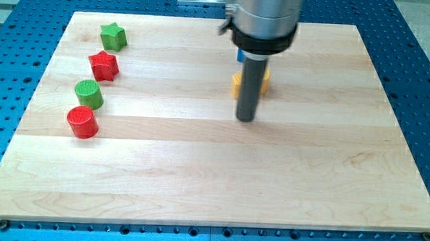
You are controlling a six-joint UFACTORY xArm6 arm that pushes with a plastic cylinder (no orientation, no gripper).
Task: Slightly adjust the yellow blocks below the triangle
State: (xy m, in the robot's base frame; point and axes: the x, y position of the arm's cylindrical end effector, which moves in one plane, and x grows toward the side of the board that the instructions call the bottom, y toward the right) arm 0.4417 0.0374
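From my remote seat, what I saw of the arm was its last section only — a broad cylindrical housing in a pale, silvery grey, smooth and faintly glossy, cut off by the view's top edge. Below it sat a thick black collar, wider than the rod it carried, with a small dark lug or clamp screw jutting from its left side. Out of the collar came the rod — straight, round, dark grey to nearly black, matte, uniform in width along its length. My tip (245, 120) was blunt and flat-ended, with no markings I could make out.
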